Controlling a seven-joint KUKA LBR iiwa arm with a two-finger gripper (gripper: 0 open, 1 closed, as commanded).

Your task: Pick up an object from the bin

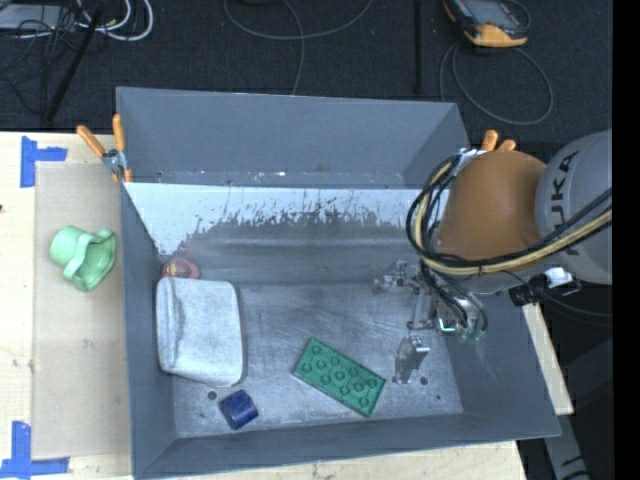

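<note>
My gripper [400, 325] hangs low over the bin's right side, open, with nothing between its fingers. One fingertip [388, 282] points toward the back, the other [407, 368] toward the front. A flat green studded brick plate [338, 375] lies on the bin floor just left of the front fingertip, apart from it.
A folded white cloth [200, 328] fills the bin's left side. A small blue block [238, 408] lies at the front left, below the cloth. A small pinkish thing [181, 267] peeks out behind the cloth. The arm with its orange cover and cables overhangs the right wall.
</note>
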